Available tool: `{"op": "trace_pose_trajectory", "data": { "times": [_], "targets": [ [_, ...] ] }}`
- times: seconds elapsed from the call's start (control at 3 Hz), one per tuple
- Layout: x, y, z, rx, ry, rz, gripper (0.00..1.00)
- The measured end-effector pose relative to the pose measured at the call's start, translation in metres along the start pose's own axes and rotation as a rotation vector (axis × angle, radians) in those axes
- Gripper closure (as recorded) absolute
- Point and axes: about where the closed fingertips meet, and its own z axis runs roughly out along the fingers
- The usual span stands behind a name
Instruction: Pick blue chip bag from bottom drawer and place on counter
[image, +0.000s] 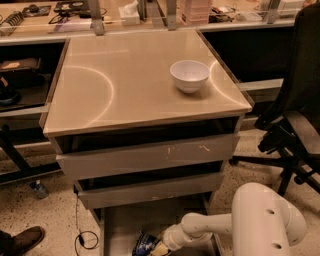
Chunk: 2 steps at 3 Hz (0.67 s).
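Note:
The blue chip bag (145, 245) lies on the floor of the open bottom drawer (120, 225), at the lower edge of the camera view. My gripper (156, 248) reaches into the drawer from the right on a white arm and is right at the bag, partly cut off by the frame edge. The counter (125, 85) is the glossy beige top above the drawers, and it carries a white bowl (189, 75) at its right side.
Two partly open drawers (150, 155) with tall face panels sit between the counter and the bottom drawer. A black office chair (295, 120) stands to the right. A long cluttered worktop (60, 15) runs behind. A shoe (20, 240) and a cable lie on the floor at left.

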Motion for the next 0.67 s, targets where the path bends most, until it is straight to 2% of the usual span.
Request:
{"op": "trace_pose_trajectory", "data": {
  "times": [0.33,0.67],
  "targets": [
    [-0.002,0.004,-0.001,-0.011,-0.010,0.001,1.00],
    [-0.018,0.017,-0.020,-0.025,-0.050,0.017,1.00]
  ]
}}
